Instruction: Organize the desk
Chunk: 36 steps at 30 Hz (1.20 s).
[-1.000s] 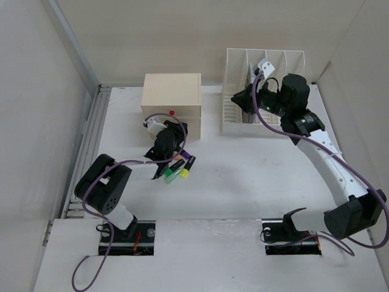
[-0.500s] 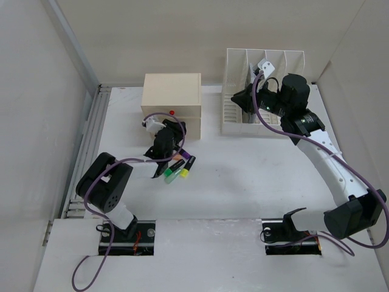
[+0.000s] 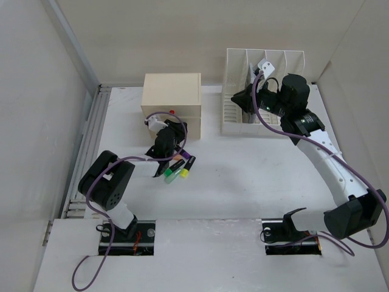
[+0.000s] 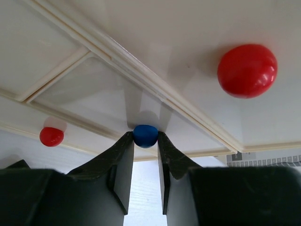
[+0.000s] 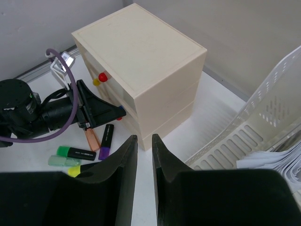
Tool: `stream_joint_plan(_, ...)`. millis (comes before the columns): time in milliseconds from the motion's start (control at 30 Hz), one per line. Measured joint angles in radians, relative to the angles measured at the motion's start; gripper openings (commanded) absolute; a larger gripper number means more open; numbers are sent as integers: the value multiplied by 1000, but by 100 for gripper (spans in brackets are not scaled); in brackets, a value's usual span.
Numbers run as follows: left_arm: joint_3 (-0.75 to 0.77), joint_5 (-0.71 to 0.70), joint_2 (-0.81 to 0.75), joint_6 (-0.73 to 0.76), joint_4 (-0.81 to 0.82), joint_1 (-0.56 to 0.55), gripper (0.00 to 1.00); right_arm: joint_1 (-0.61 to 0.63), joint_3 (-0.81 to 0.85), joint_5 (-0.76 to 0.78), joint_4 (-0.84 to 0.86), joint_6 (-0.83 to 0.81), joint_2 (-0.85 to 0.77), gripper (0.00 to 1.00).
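While pinched tight on blue knob (image 4: 145, 134), left pincer (image 4: 146, 138) low over desk (image 3: 243, 176).

Desk (image 3: 243, 176): markers (image 3: 178, 169) before drawer box (image 3: 171, 91), rack (image 3: 234, 115) right

Blue knob (image 4: 145, 134) partly hidden by left hand (image 4: 146, 140), file rack (image 5: 263, 117) cut off at edge

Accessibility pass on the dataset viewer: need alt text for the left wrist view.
The left gripper pinches a blue knob on the front of the beige drawer box. A large red knob sits upper right, a small red knob lower left.
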Motion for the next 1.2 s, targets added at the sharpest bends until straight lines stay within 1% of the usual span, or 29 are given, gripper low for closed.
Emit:
stream_joint_plan(100, 0, 0, 0, 2, 0, 0, 13, 0, 0, 0, 0, 0, 0, 24)
stream_joint_plan(200, 0, 0, 0, 3, 1, 0, 11, 0, 0, 0, 0, 0, 0, 24)
stream_joint_plan(400, -40, -1, -6, -5, 51, 0, 11, 0, 0, 0, 0, 0, 0, 24)
stream_joint_plan(567, -100, -21, -44, -13, 83, -27, 10, 0, 0, -2, 0, 0, 0, 24)
stream_joint_plan(1000, -214, -80, -146, -57, 91, -98, 10, 0, 0, -6, 0, 0, 0, 24)
stream_joint_plan(1133, -226, -94, -159, -73, 87, -111, 10, 0, 0, -7, 0, 0, 0, 24)
stream_joint_plan(1167, -227, -95, -160, -76, 87, -111, 15, 0, 0, -8, 0, 0, 0, 24)
stream_joint_plan(1200, -228, -95, -162, -80, 85, -111, 32, 0, 0, -10, 0, 0, 0, 24)
